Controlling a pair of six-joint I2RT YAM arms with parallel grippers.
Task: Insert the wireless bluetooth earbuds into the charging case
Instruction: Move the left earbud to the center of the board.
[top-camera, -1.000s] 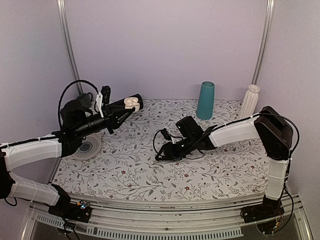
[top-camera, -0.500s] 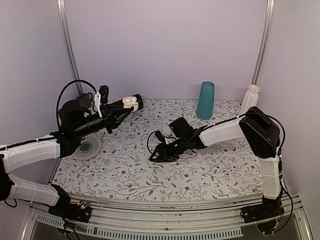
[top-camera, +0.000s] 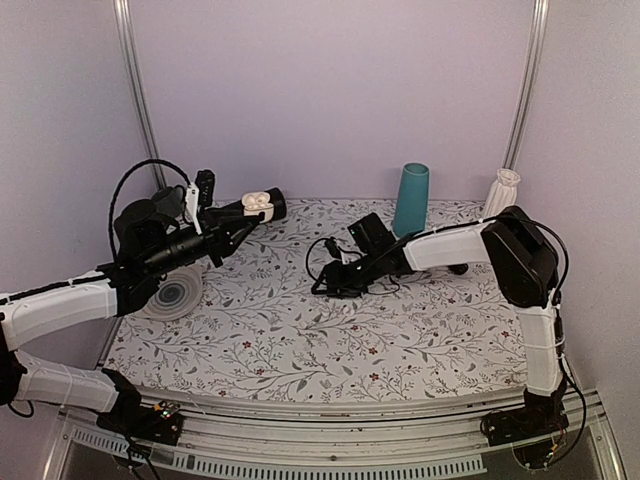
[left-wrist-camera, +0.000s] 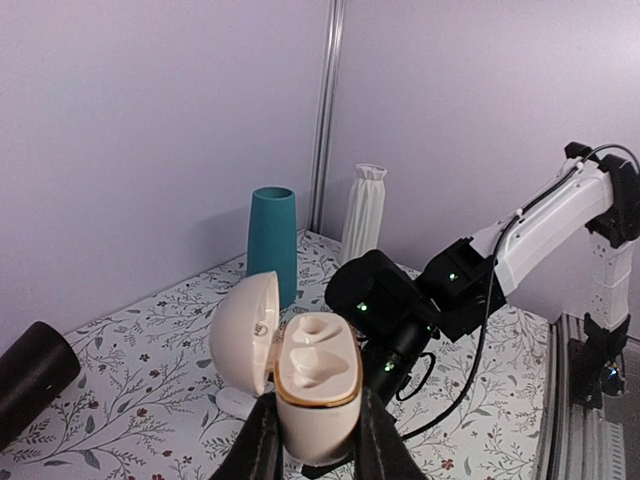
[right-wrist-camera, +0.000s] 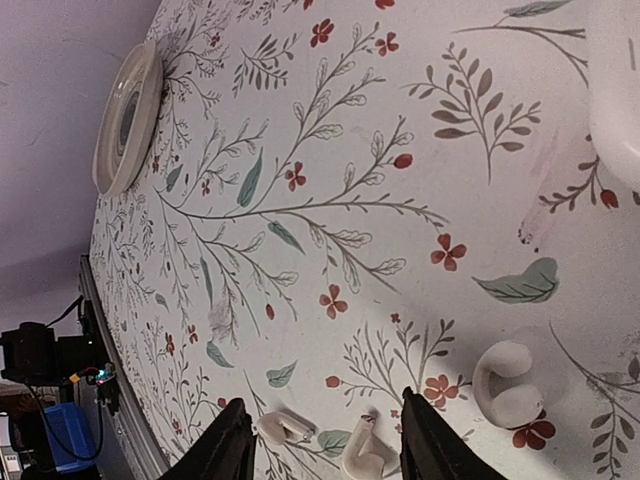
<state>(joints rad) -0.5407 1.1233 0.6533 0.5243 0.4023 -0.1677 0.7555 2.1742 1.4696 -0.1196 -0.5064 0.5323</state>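
Pinching the open white charging case (left-wrist-camera: 316, 385) are left fingers (left-wrist-camera: 262, 448); right fingers (right-wrist-camera: 230, 447) gape empty.

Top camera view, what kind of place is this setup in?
Probably a robot test booth: plain lilac walls, metal corner posts, and a left arm and right arm bolted at a floral-covered table's edge.

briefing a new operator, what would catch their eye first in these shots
The left claw holds the charging case up off the floral table at the left, lid open and both wells empty. Near the table's middle, the right claw hangs open, low over two small white earbuds lying on the surface.
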